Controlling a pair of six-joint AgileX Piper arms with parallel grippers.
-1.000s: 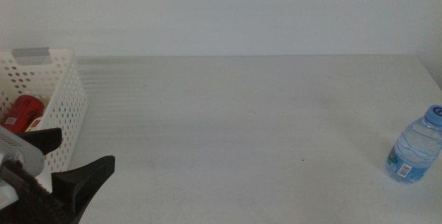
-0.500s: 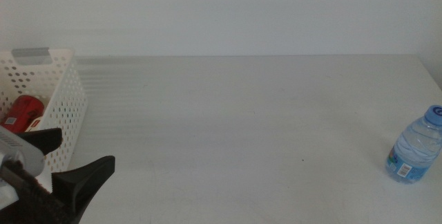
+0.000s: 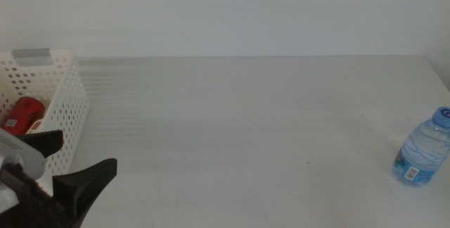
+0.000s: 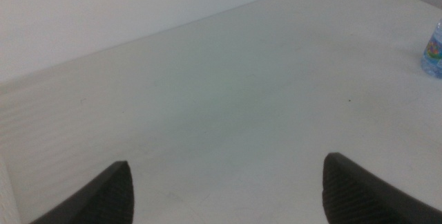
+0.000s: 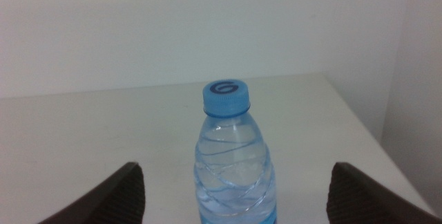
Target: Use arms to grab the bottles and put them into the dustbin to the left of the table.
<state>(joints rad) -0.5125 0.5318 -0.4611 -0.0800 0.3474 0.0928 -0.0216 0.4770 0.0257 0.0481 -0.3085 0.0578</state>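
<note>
A clear water bottle [image 3: 422,157] with a blue cap stands upright at the table's right edge; it also shows in the right wrist view as the bottle [image 5: 233,162], centred ahead of my right gripper [image 5: 235,195], whose jaws are wide open and apart from it. A sliver of the bottle [image 4: 434,50] shows in the left wrist view. My left gripper [image 3: 60,163] hangs open and empty at the bottom left, beside the white perforated dustbin [image 3: 65,105]. A red can [image 3: 22,115] lies inside the dustbin. The right arm is out of the middle view.
The white table [image 3: 253,129] stretches between the dustbin and the water bottle. A pale wall rises behind its far edge. The table's right edge runs close to the bottle.
</note>
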